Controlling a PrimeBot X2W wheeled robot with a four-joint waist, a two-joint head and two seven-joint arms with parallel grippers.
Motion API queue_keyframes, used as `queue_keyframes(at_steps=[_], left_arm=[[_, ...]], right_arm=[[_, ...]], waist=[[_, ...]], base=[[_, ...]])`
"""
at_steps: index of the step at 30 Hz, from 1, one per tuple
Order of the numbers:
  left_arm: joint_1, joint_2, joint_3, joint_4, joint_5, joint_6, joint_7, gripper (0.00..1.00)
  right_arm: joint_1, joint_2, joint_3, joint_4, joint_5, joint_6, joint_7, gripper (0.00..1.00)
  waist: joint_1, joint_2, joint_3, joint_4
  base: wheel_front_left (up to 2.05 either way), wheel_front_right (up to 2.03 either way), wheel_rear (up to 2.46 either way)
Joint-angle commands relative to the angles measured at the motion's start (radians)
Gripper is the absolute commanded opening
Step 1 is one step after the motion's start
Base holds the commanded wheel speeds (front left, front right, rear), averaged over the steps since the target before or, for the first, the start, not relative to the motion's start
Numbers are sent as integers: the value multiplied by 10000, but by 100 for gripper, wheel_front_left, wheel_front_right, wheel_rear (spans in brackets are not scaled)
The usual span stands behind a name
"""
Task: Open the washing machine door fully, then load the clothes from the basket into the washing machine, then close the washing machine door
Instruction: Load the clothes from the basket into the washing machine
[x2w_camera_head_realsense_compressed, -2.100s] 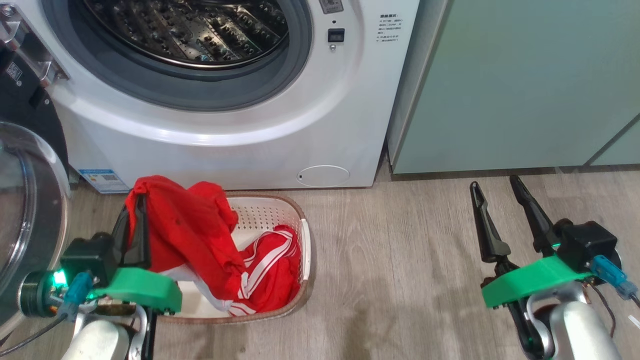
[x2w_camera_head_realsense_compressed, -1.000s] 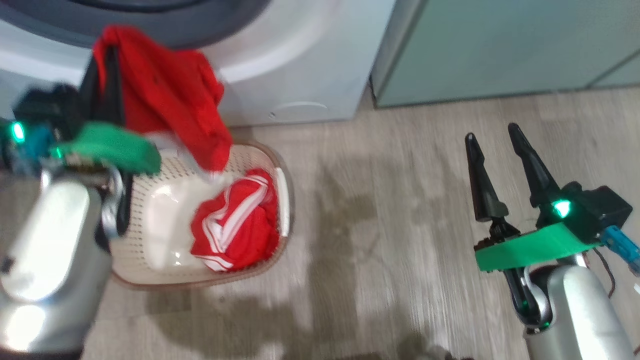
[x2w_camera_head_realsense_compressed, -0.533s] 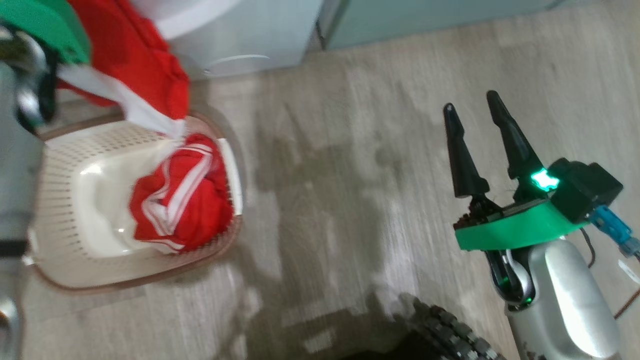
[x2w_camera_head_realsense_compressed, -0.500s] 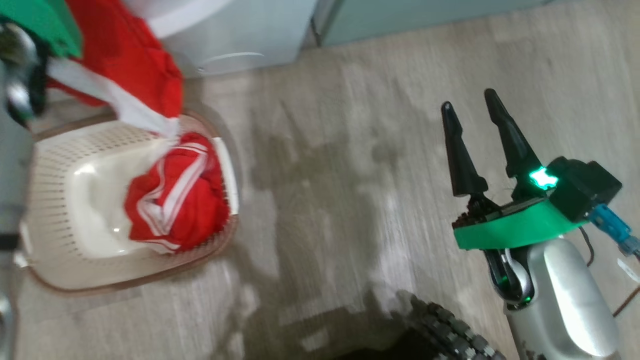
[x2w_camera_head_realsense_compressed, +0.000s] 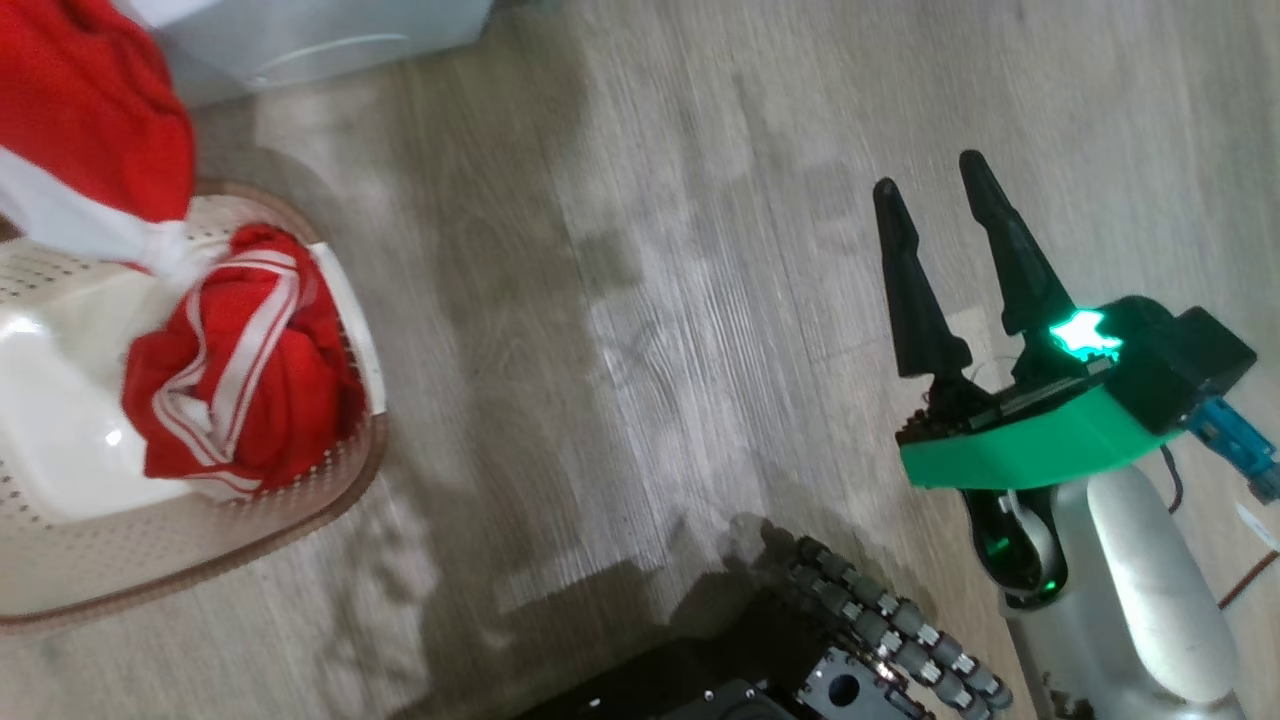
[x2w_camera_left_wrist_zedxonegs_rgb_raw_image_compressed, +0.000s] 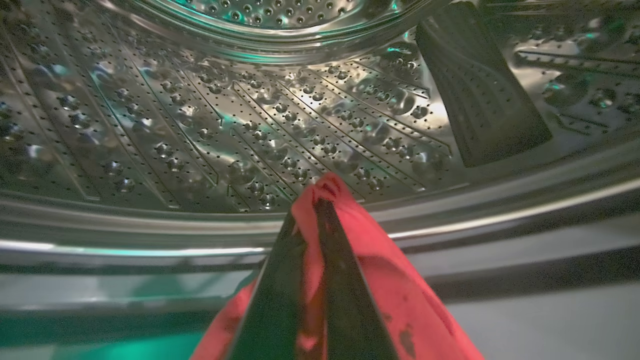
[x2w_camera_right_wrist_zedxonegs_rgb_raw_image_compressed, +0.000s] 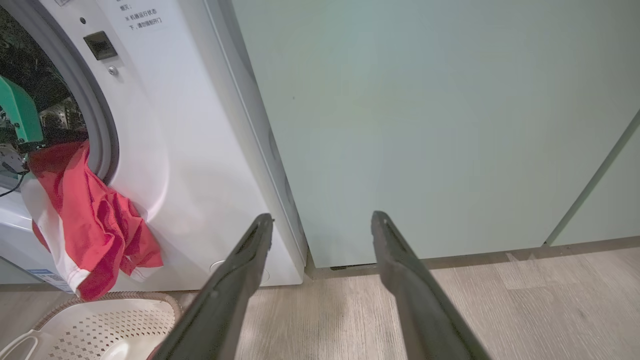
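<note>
My left gripper (x2w_camera_left_wrist_zedxonegs_rgb_raw_image_compressed: 314, 202) is shut on a red garment (x2w_camera_left_wrist_zedxonegs_rgb_raw_image_compressed: 380, 280) of the clothes and points into the washing machine's steel drum (x2w_camera_left_wrist_zedxonegs_rgb_raw_image_compressed: 240, 125), just above its lower lip. In the right wrist view that garment (x2w_camera_right_wrist_zedxonegs_rgb_raw_image_compressed: 85, 215) hangs out of the washing machine (x2w_camera_right_wrist_zedxonegs_rgb_raw_image_compressed: 190, 150) opening, down over its white front. More red clothes with white stripes (x2w_camera_head_realsense_compressed: 240, 380) lie in the cream basket (x2w_camera_head_realsense_compressed: 200, 540) on the floor at the left. My right gripper (x2w_camera_head_realsense_compressed: 928, 178) stands open over bare floor, holding nothing. The washing machine door is out of view.
Pale green cabinets (x2w_camera_right_wrist_zedxonegs_rgb_raw_image_compressed: 425, 125) stand right of the machine. A dark paddle (x2w_camera_left_wrist_zedxonegs_rgb_raw_image_compressed: 480, 90) rises inside the drum. My black wheeled base (x2w_camera_head_realsense_compressed: 800, 670) shows at the bottom of the head view. Wood floor (x2w_camera_head_realsense_compressed: 650, 300) lies between the basket and the right arm.
The head camera has swung down and to the right. My left arm has carried the red garment over to the drum opening. The right gripper stays open.
</note>
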Motion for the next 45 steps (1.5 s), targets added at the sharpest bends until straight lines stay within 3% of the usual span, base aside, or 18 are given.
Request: queue_keyframes(at_steps=[1,9,22,29,35,37,38,39,40,45], left_arm=[[-516,663,310,-273,-41,-10,88,0],[-1632,1196,702,-452,-21,360,-364,0],[-2448,1452,1149,-32,122,693,-2752,0],[-1530,1212,1379,439,-199,304,-4273,0],[-1009,986,1401,803,-319,79,-4742,3],[-942,932,1358,890,-283,49,-4832,14],[-927,923,1290,941,-213,52,-4859,28],[-919,902,1234,1012,-151,97,-4876,68],[-903,889,1127,1097,-50,141,-4862,100],[-635,755,864,1201,202,259,-4962,100]], right_arm=[[13,17,230,-362,104,-2,-63,100],[-3,17,444,-560,313,-2,-63,100],[-55,17,586,-768,530,-2,-64,100],[-107,17,468,-782,527,-2,-64,100],[-165,17,368,-769,418,-2,-64,100],[-179,17,364,-766,391,-2,-64,100],[-182,17,364,-760,378,-2,-64,100],[-185,17,357,-748,362,-2,-64,100],[-186,17,348,-730,349,-2,-64,100],[-112,17,268,-624,325,-2,-64,100]], waist=[[-1,0,219,-182],[-1,0,650,-557],[-1,0,1007,-872],[-1,0,1022,-681],[-1,0,920,-504],[-1,0,871,-465],[-1,0,844,-447],[-1,0,812,-426],[-1,0,774,-404],[-1,0,418,-265]], base=[[0,0,0],[0,0,0],[0,0,0],[0,0,0],[0,0,0],[0,0,0],[0,0,0],[0,0,0],[0,0,0],[0,0,0]])
